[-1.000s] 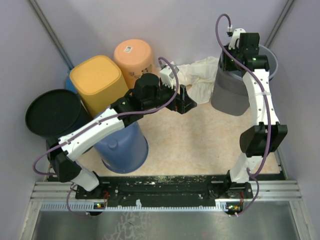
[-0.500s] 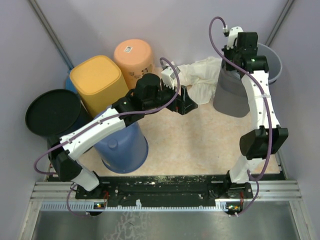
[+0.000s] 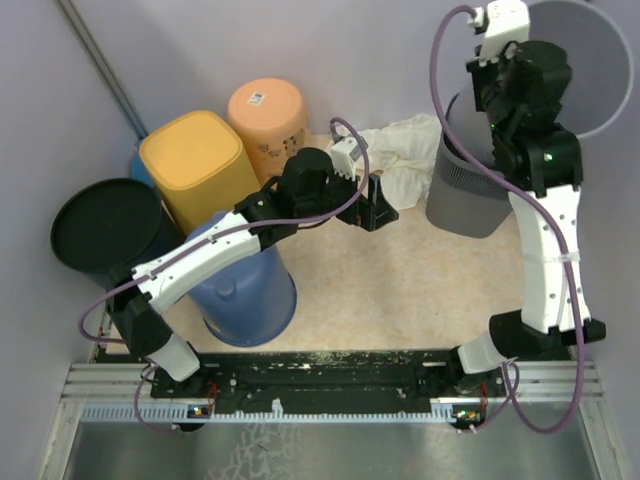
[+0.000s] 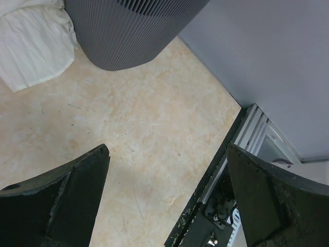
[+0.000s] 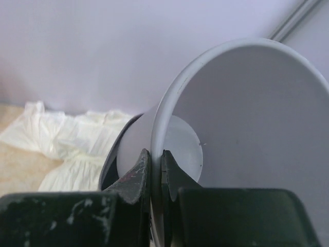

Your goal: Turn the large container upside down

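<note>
Robot test cell, lab setting. Plain lavender walls (image 3: pixel 300 40) box in a beige tabletop (image 3: pixel 400 280). An aluminium rail (image 3: pixel 330 385) at the near edge carries the left arm (image 3: pixel 190 270) and right arm (image 3: pixel 545 250). Props: yellow bin (image 3: pixel 195 160), orange bin (image 3: pixel 268 112), blue bin (image 3: pixel 245 290), black bin (image 3: pixel 108 225), crumpled white cloth (image 3: pixel 400 150).

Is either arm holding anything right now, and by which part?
The right gripper pinches the pale grey container by its rim, one finger inside the wall and one outside. The left gripper is open and holds nothing.
</note>
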`<state>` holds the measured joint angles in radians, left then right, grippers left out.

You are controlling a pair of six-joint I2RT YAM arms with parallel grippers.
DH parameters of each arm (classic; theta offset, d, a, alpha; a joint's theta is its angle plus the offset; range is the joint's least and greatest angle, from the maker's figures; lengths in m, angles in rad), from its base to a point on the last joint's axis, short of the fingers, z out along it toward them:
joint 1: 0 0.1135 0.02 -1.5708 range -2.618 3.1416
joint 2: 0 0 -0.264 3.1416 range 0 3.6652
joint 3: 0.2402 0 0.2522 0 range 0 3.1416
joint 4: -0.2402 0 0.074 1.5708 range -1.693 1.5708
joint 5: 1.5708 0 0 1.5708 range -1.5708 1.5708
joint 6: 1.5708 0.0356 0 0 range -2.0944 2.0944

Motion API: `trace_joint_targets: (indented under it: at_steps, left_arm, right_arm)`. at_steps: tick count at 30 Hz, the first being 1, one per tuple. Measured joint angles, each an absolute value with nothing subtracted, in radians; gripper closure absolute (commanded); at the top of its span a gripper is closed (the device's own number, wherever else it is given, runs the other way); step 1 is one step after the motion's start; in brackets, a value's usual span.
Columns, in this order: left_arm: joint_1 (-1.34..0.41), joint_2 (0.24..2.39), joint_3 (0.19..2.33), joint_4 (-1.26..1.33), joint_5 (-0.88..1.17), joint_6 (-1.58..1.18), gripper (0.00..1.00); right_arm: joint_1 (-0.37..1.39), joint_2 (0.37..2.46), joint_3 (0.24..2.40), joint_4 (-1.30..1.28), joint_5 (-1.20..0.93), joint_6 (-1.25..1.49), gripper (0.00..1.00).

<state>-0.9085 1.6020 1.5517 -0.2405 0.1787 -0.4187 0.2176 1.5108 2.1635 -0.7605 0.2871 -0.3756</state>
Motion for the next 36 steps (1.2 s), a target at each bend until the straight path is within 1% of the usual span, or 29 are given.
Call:
trace_joint_targets:
  at_steps: [6,10,11,18,24,27,31,35,36]
  left_arm:
    - [-0.897,1.637,1.597,-0.283,0.176,-0.420,0.00]
    - [-0.869,1.637,1.612,-0.295,0.199,-0.432,0.00]
    - [-0.858,1.637,1.618,-0.300,0.205,-0.439,0.00]
    - [-0.788,1.591,1.663,-0.345,0.233,-0.489,0.00]
    - [-0.773,1.429,1.692,-0.350,0.167,-0.498,0.00]
    - [-0.773,1.333,1.691,-0.330,0.114,-0.498,0.00]
    - [-0.773,1.246,1.674,-0.286,0.072,-0.494,0.00]
    - [-0.773,1.237,1.642,-0.266,0.070,-0.490,0.00]
    - [-0.773,1.244,1.633,-0.266,0.072,-0.489,0.00]
  right_arm:
    - [0.227,1.369,2.189,-0.667,0.283,-0.344,1.00]
    - [0.227,1.213,2.119,-0.583,0.242,-0.272,1.00]
    - [0.227,1.201,2.115,-0.580,0.239,-0.266,1.00]
    - [0.227,1.000,1.990,-0.496,0.027,-0.051,1.00]
    - [0.227,0.883,1.847,-0.503,-0.178,0.090,1.00]
    - [0.227,0.825,1.757,-0.541,-0.277,0.146,1.00]
    - [0.227,0.716,1.579,-0.574,-0.366,0.233,1.00]
    - [0.227,0.534,1.266,-0.538,-0.405,0.410,1.00]
    - [0.227,0.501,1.214,-0.538,-0.404,0.446,1.00]
